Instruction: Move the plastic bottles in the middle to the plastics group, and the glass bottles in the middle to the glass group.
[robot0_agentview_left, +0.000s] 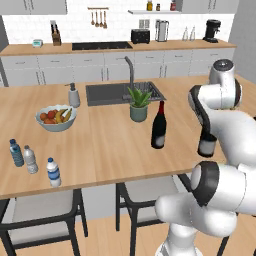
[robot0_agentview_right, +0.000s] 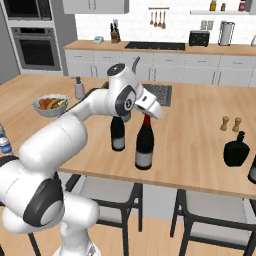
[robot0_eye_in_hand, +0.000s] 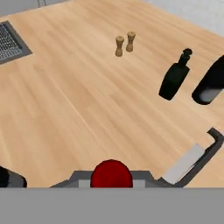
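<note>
Wine bottle (robot0_agentview_right: 144, 142), its red foil top (robot0_eye_in_hand: 111, 174) clamped in the end effector (robot0_agentview_right: 148, 116), stood upright near the front edge of the surface (robot0_agentview_left: 110, 140), apparently gripped by the neck for carrying toward the dark glass flask (robot0_agentview_right: 236, 149) at the far right. A second wine bottle (robot0_agentview_right: 118, 133) waited just beside it. The white-capped plastic bottle (robot0_agentview_left: 53, 172) stood near two small bottles (robot0_agentview_left: 23, 156). The arm hid the fingertips and one bottle's neck.

I see a wooden table (robot0_agentview_left: 110, 145) with a sink (robot0_agentview_left: 107, 93). On it stand a fruit bowl (robot0_agentview_left: 56, 118), three small water bottles (robot0_agentview_left: 30, 160), a potted plant (robot0_agentview_left: 139, 104), a wine bottle (robot0_agentview_left: 159, 126) and two shakers (robot0_agentview_right: 231, 123).
</note>
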